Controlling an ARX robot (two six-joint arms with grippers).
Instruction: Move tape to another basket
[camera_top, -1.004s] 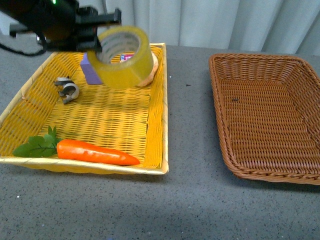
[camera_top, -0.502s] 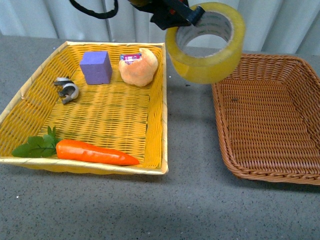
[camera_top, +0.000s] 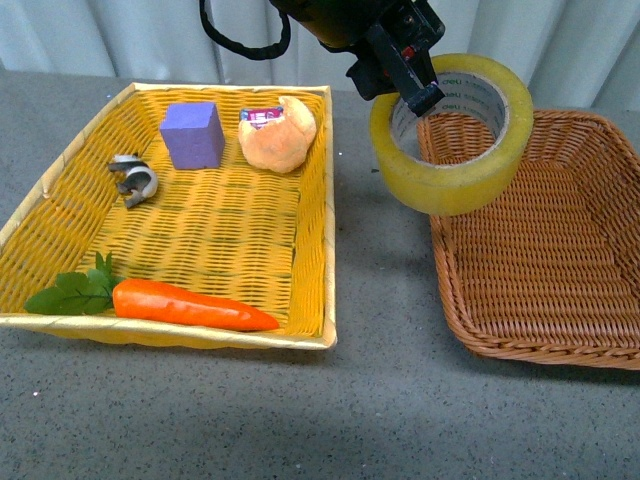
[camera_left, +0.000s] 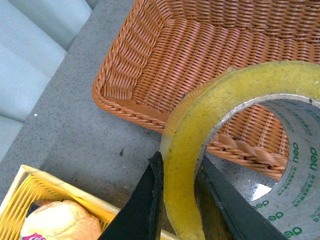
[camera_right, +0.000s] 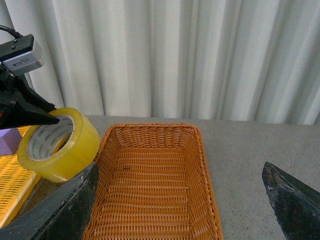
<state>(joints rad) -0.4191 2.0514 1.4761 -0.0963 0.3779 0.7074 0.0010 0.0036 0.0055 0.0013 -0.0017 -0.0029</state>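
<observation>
My left gripper (camera_top: 412, 88) is shut on the rim of the tape (camera_top: 452, 135), a wide yellowish roll with a white printed core. It holds the roll in the air over the far-left rim of the brown wicker basket (camera_top: 545, 240). In the left wrist view the two black fingers (camera_left: 145, 210) pinch the roll's wall (camera_left: 182, 165), with the basket's corner (camera_left: 150, 75) below. The right wrist view shows the tape (camera_right: 60, 145) beside the basket (camera_right: 150, 185). My right gripper (camera_right: 180, 200) is open and empty, back from the basket's near end.
The yellow woven basket (camera_top: 320, 200) stands at the left with a carrot (camera_top: 190, 305), a purple block (camera_top: 192, 134), a bun-like toy (camera_top: 278, 134) and a grey metal clip (camera_top: 133, 178). Grey tabletop (camera_top: 380, 300) separates the baskets. A curtain hangs behind.
My left gripper has carried the tape rightwards out of the yellow basket, across the gap, and slightly up to the brown basket's left rim.
</observation>
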